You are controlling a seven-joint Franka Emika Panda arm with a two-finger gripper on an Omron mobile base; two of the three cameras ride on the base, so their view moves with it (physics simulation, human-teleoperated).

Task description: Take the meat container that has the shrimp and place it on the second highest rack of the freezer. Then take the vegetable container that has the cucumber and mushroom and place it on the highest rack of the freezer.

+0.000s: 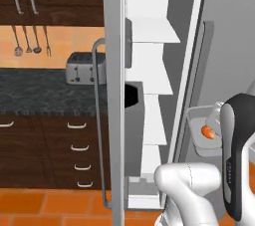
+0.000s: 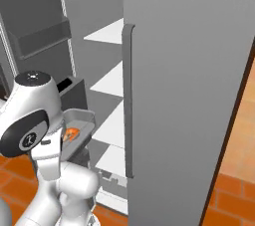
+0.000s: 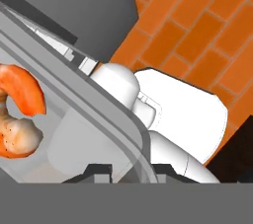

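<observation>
**Carrying the shrimp container toward the freezer racks**

Holding the clear meat container (image 3: 74, 134) by its rim, the gripper (image 3: 126, 171) has its two dark fingertips (image 3: 99, 169) drawn close on either side of the wall, clamped on it (the rim runs straight between them in the hand view). The shrimp (image 3: 20, 112) lies inside at about nine o'clock of that view, curled and orange against the clear floor.

From the left base view the container (image 1: 201, 138) hangs in the air at roughly four o'clock, just beside the arm's dark forearm (image 1: 236, 160), with the shrimp (image 1: 207, 131) showing as a small orange spot. In the right base view the same container (image 2: 74, 125) sits at about eight o'clock, close against the arm's white shoulder (image 2: 30, 113) and in front of the open freezer's white racks (image 2: 107, 83). It rests on no rack.

So the first step looks to be in hand: the meat container is lifted but not placed. The vegetable container's turn comes after.

The next move, as I judge it, calls for raising the container to the second rack from the top (image 1: 149, 78), keeping it level so the shrimp stays put, then sliding it inward between the open freezer door (image 1: 113, 95) and the right-hand door (image 2: 189, 70) (a narrow gap) before the fingers part.
</observation>
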